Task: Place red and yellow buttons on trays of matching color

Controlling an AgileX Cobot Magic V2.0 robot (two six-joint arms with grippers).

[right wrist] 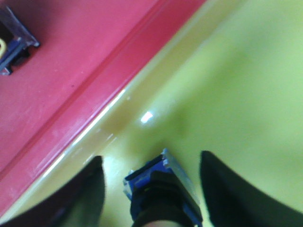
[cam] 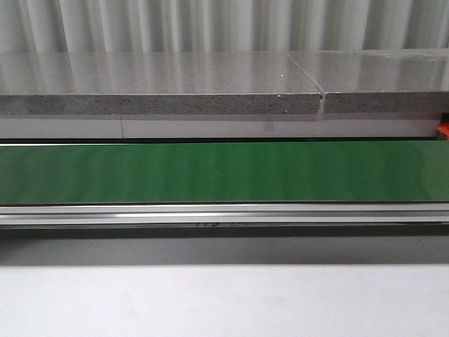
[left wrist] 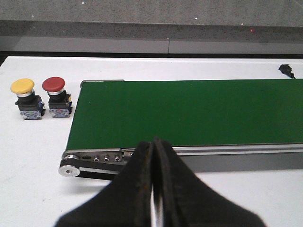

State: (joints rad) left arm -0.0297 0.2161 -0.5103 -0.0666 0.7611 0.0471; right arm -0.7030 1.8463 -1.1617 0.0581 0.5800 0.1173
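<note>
Belt point(cam: 224, 172) fills the front view, a long green strip running across with a metal rail along its near edge and the white bench point(cam: 224, 302) below; neither arm and none of the buttons or trays appear there, only a sliver of red at the far right edge that is too small to identify.

The left wrist view gives what the front view misses. The left claw point(left wrist: 153, 189) hangs over the white bench just in front of the belt's roller end, its two dark fingers pressed together with nothing between them. Off to the side of the belt end, on the bench, stand a yellow button point(left wrist: 26, 98) and a red button point(left wrist: 56, 96), side by side and upright, just beside each other, each with a coloured cap on a dark base with blue at the bottom. A small black object lies far along the bench past the belt.

The right wrist view shows only trays, very close and blurred. The right claw point(right wrist: 151, 189) has its fingers spread apart over the yellow tray point(right wrist: 236, 85), and a button base point(right wrist: 163, 189), blue and black, sits between them on the tray floor; the cap colour is hidden. Whether the fingers touch it I cannot tell. The red tray point(right wrist: 80, 66) lies right alongside, rims touching, with part of another dark object at its corner.
</note>
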